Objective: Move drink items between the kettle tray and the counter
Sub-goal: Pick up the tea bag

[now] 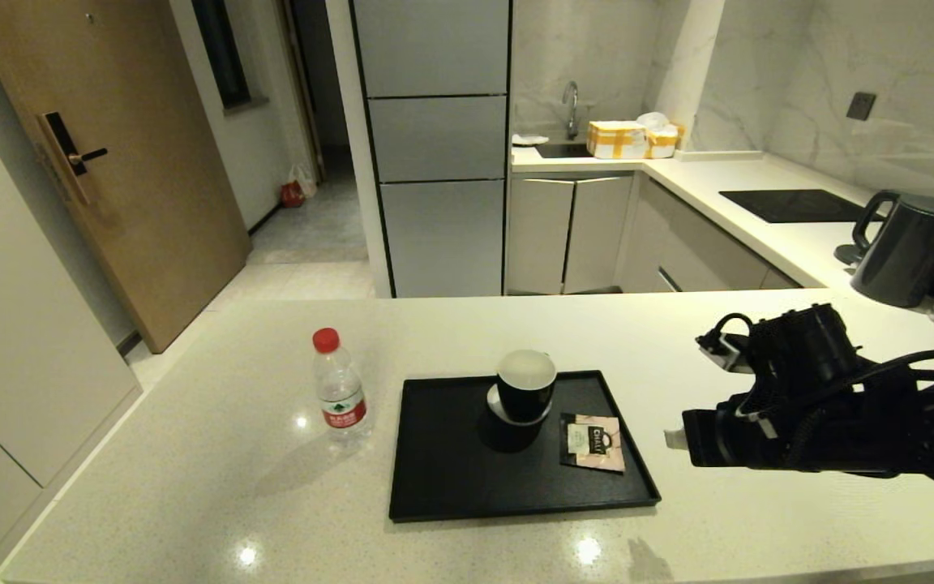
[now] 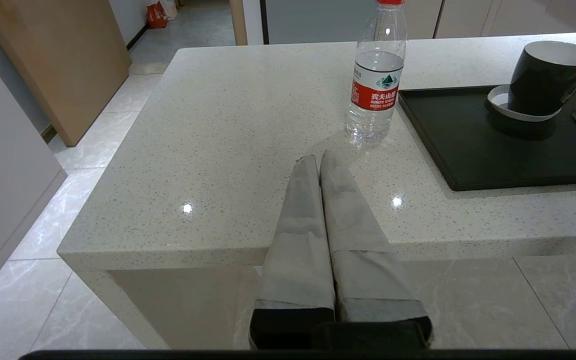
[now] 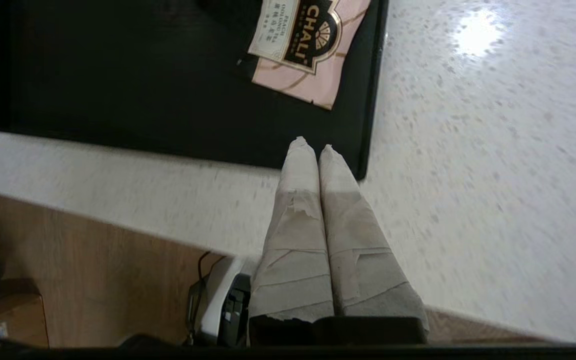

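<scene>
Right pincer (image 3: 313,150) hovers closed and empty over the tray (image 1: 443,478) near the tea sachet (image 1: 593,442); left pincer (image 2: 319,160), also closed, faces the bottle (image 1: 339,389) on the surface (image 1: 191,487).

The head view looks forward and down across the whole surface (image 1: 191,454). The left wrist view faces the bottle (image 2: 375,75) from beyond the surface edge. The right wrist view hangs close above the tray (image 3: 118,75) corner. All share the tray.

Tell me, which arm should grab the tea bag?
The right, probably. The right gripper hangs shut over the tray corner beside the tea bag; the left gripper sits short of the bottle.
</scene>
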You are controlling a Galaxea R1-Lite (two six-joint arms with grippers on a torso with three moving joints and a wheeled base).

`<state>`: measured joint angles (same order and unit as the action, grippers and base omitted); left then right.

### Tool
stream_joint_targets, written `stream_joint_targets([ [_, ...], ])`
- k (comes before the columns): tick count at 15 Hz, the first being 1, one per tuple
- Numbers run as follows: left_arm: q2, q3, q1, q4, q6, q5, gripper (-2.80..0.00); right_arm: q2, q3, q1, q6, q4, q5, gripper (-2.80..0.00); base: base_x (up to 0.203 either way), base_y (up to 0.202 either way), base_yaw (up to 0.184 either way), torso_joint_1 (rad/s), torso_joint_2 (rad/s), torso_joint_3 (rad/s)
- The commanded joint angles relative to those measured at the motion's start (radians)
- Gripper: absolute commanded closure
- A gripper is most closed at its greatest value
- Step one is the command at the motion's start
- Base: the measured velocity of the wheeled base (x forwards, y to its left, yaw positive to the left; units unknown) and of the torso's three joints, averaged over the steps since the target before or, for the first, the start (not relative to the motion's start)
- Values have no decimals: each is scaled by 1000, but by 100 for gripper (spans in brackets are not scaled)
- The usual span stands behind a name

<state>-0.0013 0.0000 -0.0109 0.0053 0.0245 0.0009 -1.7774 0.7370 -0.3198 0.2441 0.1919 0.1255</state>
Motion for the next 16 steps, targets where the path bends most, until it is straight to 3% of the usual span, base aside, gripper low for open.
stream_joint_targets([
  [1,1,0,0,1,0,1,0,-136,11,-1,5,53,2,0,0,0,0,0,0,0],
  [6,1,0,2,1,0,1,0,-244,39,1,7,183,6,0,0,0,0,0,0,0],
  [7,1,0,1,0,0,1,0,-245,41,-1,26,190,5,-280,0,0,0,0,0,0],
  [16,1,0,0,1,0,1,0,-281,56,-11,59,202,46,-280,0,0,0,0,0,0],
])
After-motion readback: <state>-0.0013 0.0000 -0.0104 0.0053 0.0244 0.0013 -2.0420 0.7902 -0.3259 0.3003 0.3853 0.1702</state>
